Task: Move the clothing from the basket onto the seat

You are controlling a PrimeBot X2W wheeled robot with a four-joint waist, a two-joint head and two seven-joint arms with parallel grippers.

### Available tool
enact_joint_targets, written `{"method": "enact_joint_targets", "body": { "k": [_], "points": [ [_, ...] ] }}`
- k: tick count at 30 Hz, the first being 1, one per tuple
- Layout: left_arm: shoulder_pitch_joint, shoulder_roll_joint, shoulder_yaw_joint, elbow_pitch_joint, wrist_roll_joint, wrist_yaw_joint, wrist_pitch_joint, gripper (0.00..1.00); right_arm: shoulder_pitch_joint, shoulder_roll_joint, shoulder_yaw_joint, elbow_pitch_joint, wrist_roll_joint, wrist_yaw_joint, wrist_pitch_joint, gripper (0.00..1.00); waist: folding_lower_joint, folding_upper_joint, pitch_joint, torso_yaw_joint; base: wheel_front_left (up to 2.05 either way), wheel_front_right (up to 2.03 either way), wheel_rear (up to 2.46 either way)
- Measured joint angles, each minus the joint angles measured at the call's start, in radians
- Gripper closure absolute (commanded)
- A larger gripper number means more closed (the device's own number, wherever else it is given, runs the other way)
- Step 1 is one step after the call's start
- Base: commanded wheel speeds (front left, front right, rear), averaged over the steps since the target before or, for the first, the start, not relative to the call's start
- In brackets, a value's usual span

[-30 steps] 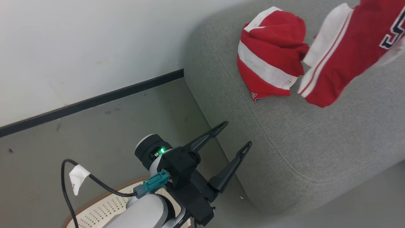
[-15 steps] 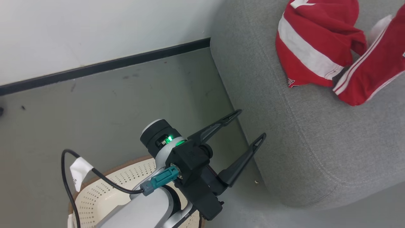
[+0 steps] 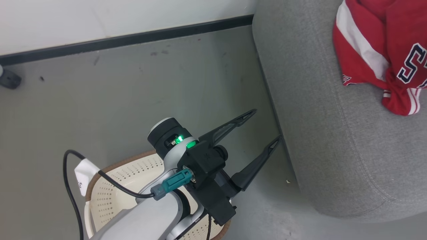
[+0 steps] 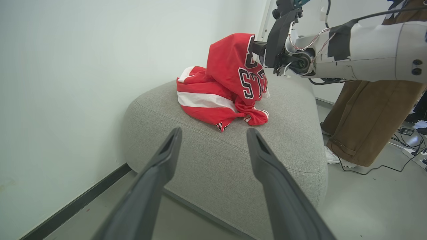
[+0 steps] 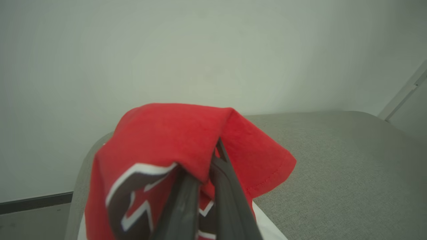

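Looking around the seat (image 3: 333,133), we see a pale wall (image 3: 100,16) with a black skirting board (image 3: 133,35) and grey floor (image 3: 150,90). At the seat's far side are a person's brown trouser leg (image 4: 363,116) and white shoe (image 4: 335,156), with cables (image 4: 405,150) lying on the floor beyond. Our left forearm (image 3: 143,220) covers much of the basket (image 3: 110,186), so we cannot tell what lies inside it; a black cable (image 3: 68,186) with a white tag (image 3: 83,171) loops beside it. The head view's right edge cuts off the clothing (image 3: 363,46), which lies bunched on the seat. Our left gripper (image 3: 266,125) hangs over the floor just beside the seat's edge, fingers spread wide and holding nothing. Our right gripper (image 5: 215,160) is pinched tight on a fold of one red jersey, lowering it onto the seat while its lower end drapes onto the heap.
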Motion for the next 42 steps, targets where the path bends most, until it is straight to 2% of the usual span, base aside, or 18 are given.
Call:
{"method": "enact_joint_targets", "body": {
  "k": [5,9,10,11,12,13,14,15,23,33,42],
  "points": [
    [-0.001,0.002,0.002,0.004,0.0,0.0,0.0,0.0,-0.004,0.015,0.009,0.067,-0.002,-0.012,0.0,1.0,-0.0001,0.0,0.02,0.016,0.0,0.0,0.0],
    [-0.001,0.002,0.003,0.011,0.001,0.0,0.0,0.0,-0.004,0.018,0.02,0.109,-0.002,-0.003,0.0,1.0,-0.0001,-0.0001,0.025,0.019,0.0,0.0,0.0],
    [-0.001,0.004,0.005,0.013,0.0,0.0,-0.002,0.0,-0.005,0.022,0.024,0.113,-0.002,-0.002,0.0,0.92,-0.0001,-0.0001,0.025,0.017,0.0,0.0,0.0],
    [-0.001,0.004,0.007,0.016,0.0,0.0,-0.002,0.0,-0.005,0.027,0.026,0.116,-0.002,0.002,0.0,0.71,-0.0001,-0.0001,0.024,0.015,0.0,0.0,0.0],
    [-0.001,0.006,0.008,0.019,0.001,0.0,-0.006,0.0,-0.005,0.032,0.028,0.117,-0.002,0.006,0.0,0.62,-0.0001,-0.0001,0.023,0.012,0.0,0.0,0.0],
    [-0.001,0.006,0.008,0.024,0.0,0.0,-0.01,0.0,-0.005,0.035,0.028,0.117,-0.002,0.007,0.0,0.37,-0.0001,-0.0001,0.021,0.009,0.0,0.0,0.0],
    [-0.001,0.007,0.008,0.029,0.0,0.0,-0.011,0.0,-0.004,0.038,0.028,0.117,-0.002,0.007,0.0,0.05,-0.0001,0.0,0.019,0.007,0.0,0.0,0.0],
    [-0.001,0.007,0.008,0.033,0.0,0.0,-0.015,0.0,-0.002,0.04,0.03,0.117,-0.002,0.012,0.0,0.0,-0.0001,-0.0001,0.016,0.004,0.0,0.0,0.0],
    [0.006,0.024,0.028,0.074,-0.005,0.0,-0.047,0.0,0.071,0.052,0.051,0.077,-0.012,0.025,0.0,0.0,-0.0001,-0.0001,-0.018,-0.024,0.0,0.0,0.0],
    [0.059,0.025,0.079,0.148,-0.034,0.019,-0.111,0.0,0.215,0.05,0.063,-0.043,-0.032,0.032,0.0,0.0,-0.0002,-0.0002,-0.106,-0.046,0.0,0.0,0.0],
    [0.161,0.032,0.156,0.221,-0.091,0.076,-0.179,0.0,0.362,0.061,0.044,-0.176,-0.032,0.03,0.0,0.0,-0.0003,-0.0003,-0.206,-0.036,0.0,0.0,0.0]
  ]
}}
